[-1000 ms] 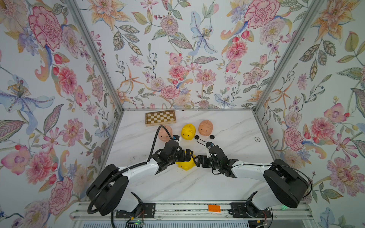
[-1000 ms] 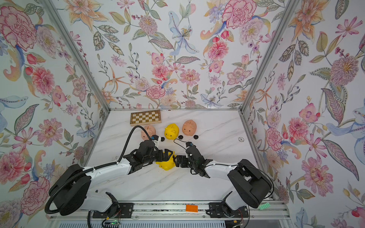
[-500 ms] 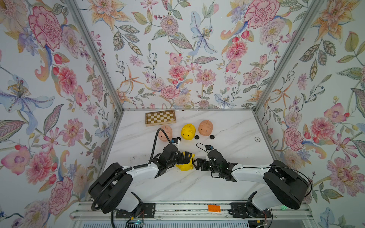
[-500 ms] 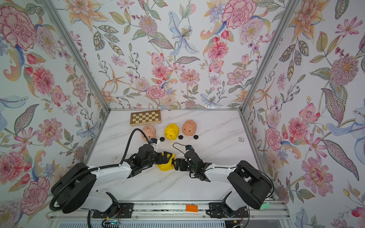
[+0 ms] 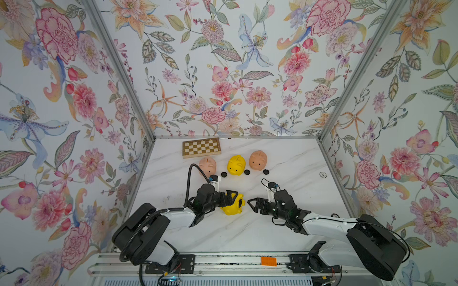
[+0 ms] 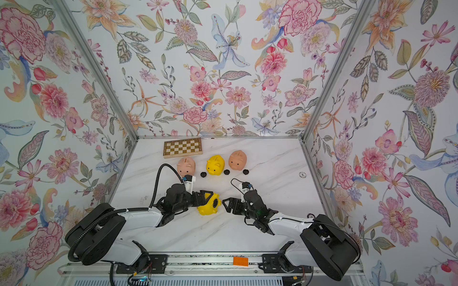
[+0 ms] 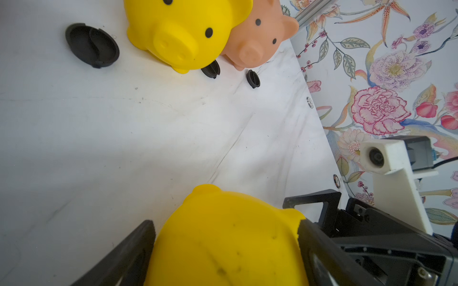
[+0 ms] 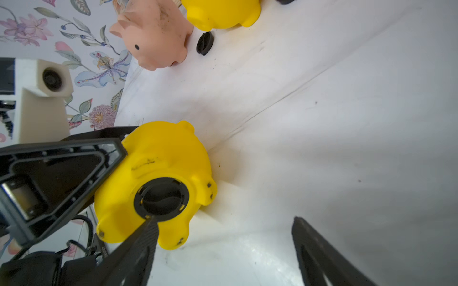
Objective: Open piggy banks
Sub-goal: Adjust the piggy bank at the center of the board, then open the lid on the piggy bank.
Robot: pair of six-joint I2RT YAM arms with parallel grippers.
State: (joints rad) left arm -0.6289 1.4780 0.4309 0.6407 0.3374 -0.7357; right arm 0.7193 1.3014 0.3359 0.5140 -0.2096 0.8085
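1. Bracing the last sealed pig: our left tool [image 7: 225,226] is closed around the near yellow piggy bank [image 5: 234,206], with a finger pressed to each flank. The pig lies on its side near the middle of the tabletop [image 5: 247,235], belly turned toward the right arm.
2. Our right tool [image 5: 250,205] stands just beside that belly, fingers spread wide and nothing between them. In both top views a small gap separates it from the pig.
3. The black plug [image 8: 161,198] sits seated in the round belly opening, its curved ridge facing the right wrist camera.
4. To do this step well, we judge, the right tool should centre on the plug, close across the ridge, twist, then draw straight out. Meanwhile the left tool must keep the rounded body from turning or slipping.
5. Squeezing too hard could, we think, deform the soft-looking shell and pinch the plug tighter.
6. At the back, in front of the chessboard [image 5: 201,147], the far yellow piggy bank [image 5: 236,165] stands between a pink piggy bank [image 5: 208,166] and another pink piggy bank [image 5: 258,160]. Three loose plugs [image 5: 224,174] lie on the tabletop beside them, so we judge those three opened.
7. What any pig holds inside we cannot tell, as no opening shows an interior.
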